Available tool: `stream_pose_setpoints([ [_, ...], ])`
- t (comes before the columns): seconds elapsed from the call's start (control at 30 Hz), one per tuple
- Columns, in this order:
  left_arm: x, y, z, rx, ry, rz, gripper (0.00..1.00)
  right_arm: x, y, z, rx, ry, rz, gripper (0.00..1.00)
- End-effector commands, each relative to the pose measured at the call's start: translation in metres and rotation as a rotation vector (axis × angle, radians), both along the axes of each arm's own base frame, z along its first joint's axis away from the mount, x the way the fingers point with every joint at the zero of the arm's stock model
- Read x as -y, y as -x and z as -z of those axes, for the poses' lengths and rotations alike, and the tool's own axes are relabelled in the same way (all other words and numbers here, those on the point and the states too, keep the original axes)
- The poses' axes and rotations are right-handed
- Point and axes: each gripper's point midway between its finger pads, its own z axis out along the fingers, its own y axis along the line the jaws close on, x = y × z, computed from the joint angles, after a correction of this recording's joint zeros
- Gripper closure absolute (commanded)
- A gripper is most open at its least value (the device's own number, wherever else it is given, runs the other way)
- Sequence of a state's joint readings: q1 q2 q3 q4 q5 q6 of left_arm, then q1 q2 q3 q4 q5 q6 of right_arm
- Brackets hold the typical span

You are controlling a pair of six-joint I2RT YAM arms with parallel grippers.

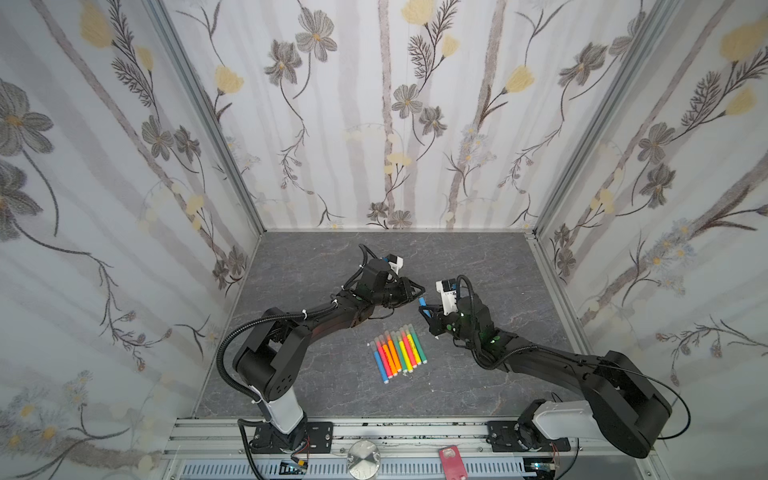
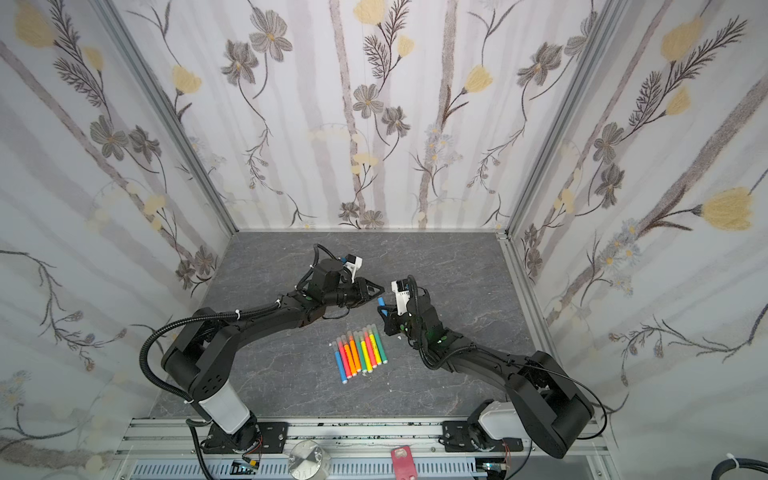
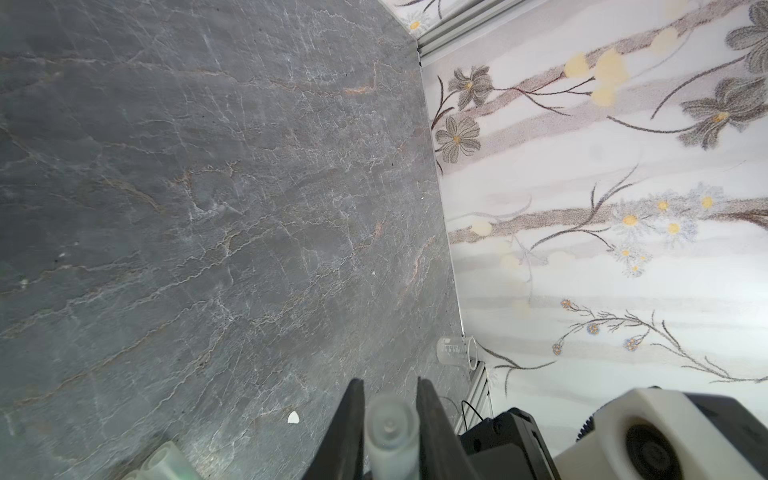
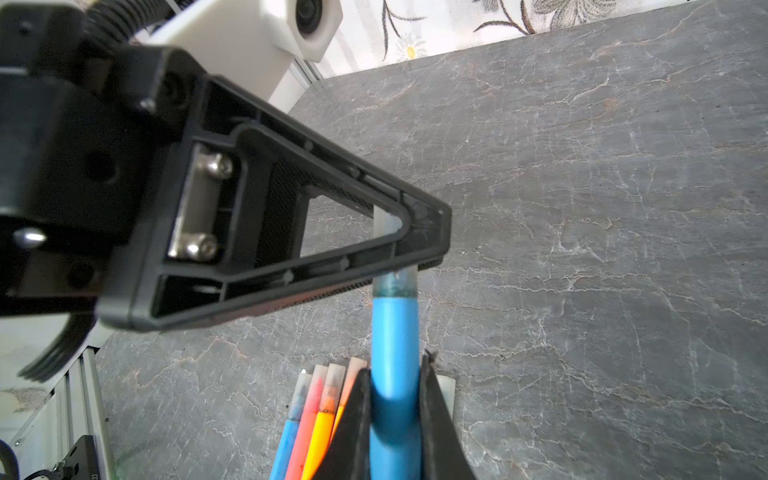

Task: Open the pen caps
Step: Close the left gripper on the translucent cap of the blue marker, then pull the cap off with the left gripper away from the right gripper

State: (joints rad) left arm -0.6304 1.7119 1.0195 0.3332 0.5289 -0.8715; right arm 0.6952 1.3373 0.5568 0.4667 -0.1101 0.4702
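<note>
My right gripper [image 4: 394, 399] is shut on the barrel of a blue pen [image 4: 394, 332], holding it above the table. The pen's translucent cap [image 4: 395, 282] sits on its tip end, with the blue tip showing through. My left gripper [image 3: 390, 395] is shut on that pen cap [image 3: 390, 428]. In both top views the two grippers meet tip to tip over the middle of the table, the left gripper [image 1: 419, 291] and the right gripper [image 1: 427, 311], with the blue pen [image 2: 381, 300] between them. Several capped pens [image 1: 399, 353] lie in a row in front of them.
A clear beaker [image 3: 457, 351] lies on its side by the right wall's rail. A small white chip [image 3: 293, 417] lies on the grey stone table [image 1: 324, 270]. Patterned walls close three sides. A silver knob [image 1: 363, 457] and a red object [image 1: 452, 459] sit on the front rail.
</note>
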Motion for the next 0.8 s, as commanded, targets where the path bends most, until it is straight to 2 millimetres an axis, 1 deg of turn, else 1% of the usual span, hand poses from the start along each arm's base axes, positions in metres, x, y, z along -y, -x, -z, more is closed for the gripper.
stream_pose_setpoints([
  [0.0,0.001,0.000,-0.003,0.010,0.012,0.005,0.86,-0.005,-0.003,-0.010,0.020,-0.034,-0.004,1.00],
  [0.07,0.001,0.000,-0.003,0.012,0.012,0.005,0.92,-0.004,-0.002,-0.009,0.018,-0.033,-0.004,1.00],
  [0.13,0.001,0.000,-0.003,0.012,0.013,0.007,1.00,-0.004,-0.003,-0.010,0.020,-0.034,-0.001,1.00],
  [0.23,0.000,-0.001,-0.001,0.014,0.008,0.002,1.00,-0.002,-0.001,-0.009,0.019,-0.030,-0.001,1.00],
  [0.3,-0.002,-0.006,0.000,0.022,-0.004,-0.006,1.00,-0.001,0.000,-0.006,0.010,-0.025,0.000,1.00],
  [0.37,-0.007,-0.015,0.004,0.035,-0.039,-0.023,1.00,0.000,0.004,-0.004,0.004,-0.021,-0.004,1.00],
  [0.5,-0.023,-0.046,0.013,0.065,-0.123,-0.070,1.00,0.006,0.015,0.003,-0.014,-0.020,-0.007,1.00],
  [0.57,-0.033,-0.063,0.011,0.085,-0.141,-0.102,1.00,0.011,0.022,0.009,-0.026,-0.013,-0.003,1.00],
  [0.67,-0.043,-0.082,0.002,0.118,-0.148,-0.142,1.00,0.019,0.032,0.016,-0.039,-0.002,0.004,1.00],
  [0.77,-0.049,-0.097,-0.003,0.125,-0.149,-0.164,1.00,0.027,0.040,0.023,-0.052,0.000,0.017,1.00],
])
